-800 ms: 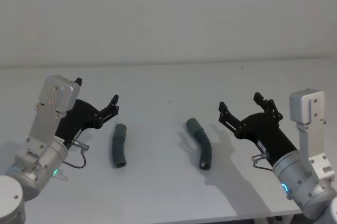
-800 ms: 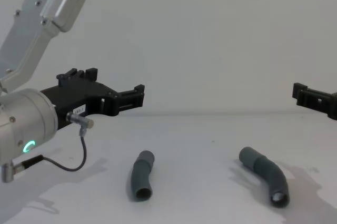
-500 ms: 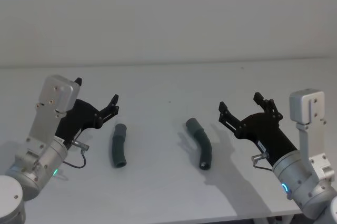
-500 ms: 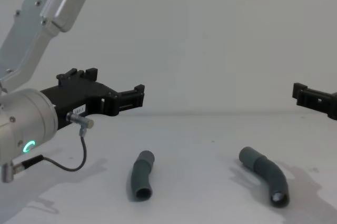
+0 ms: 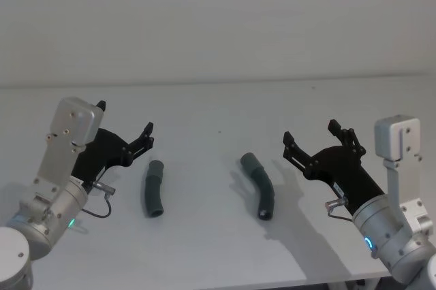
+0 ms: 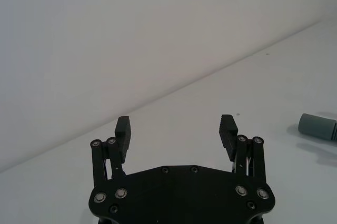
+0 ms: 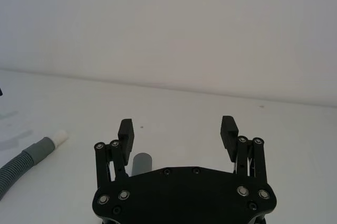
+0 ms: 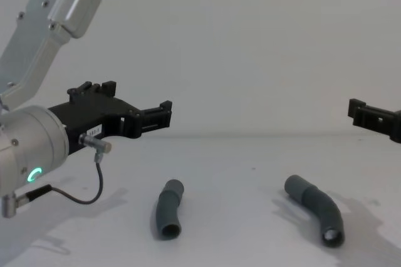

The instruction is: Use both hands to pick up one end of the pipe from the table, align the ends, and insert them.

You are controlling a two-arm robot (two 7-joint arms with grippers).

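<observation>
— What is found nearest the robot?

— The left end effector [image 5: 126,118] is held above the surface [image 5: 204,249] on the left side, its fingers spread wide with nothing between them. The right end effector [image 5: 310,133] is held in the same way on the right side, equally wide and empty.

— And where is the pipe placed?

— Between the two arms and slightly farther out, both pieces are laid flat on the surface, well apart from each other. The left pipe piece [image 5: 152,189] is found near the left end effector, lower than its fingertips and untouched. The right pipe piece [image 5: 261,184] is found near the right end effector, also untouched, with an open cuff mouth [image 8: 332,237] turned toward the robot. A white tip [image 7: 60,135] is seen on a ribbed grey length in the right wrist view; which piece it belongs to cannot be told.

— What has been changed in the last moment?

— Nothing that can be made out: arms and pieces are found just where they were. Farther off, bare surface is followed by a plain wall [image 5: 218,18].

— What is meant by that for the task?

— It is judged that no step has been begun. Each piece has yet to be gripped and lifted, and the ends have yet to be lined up and pushed together.
</observation>
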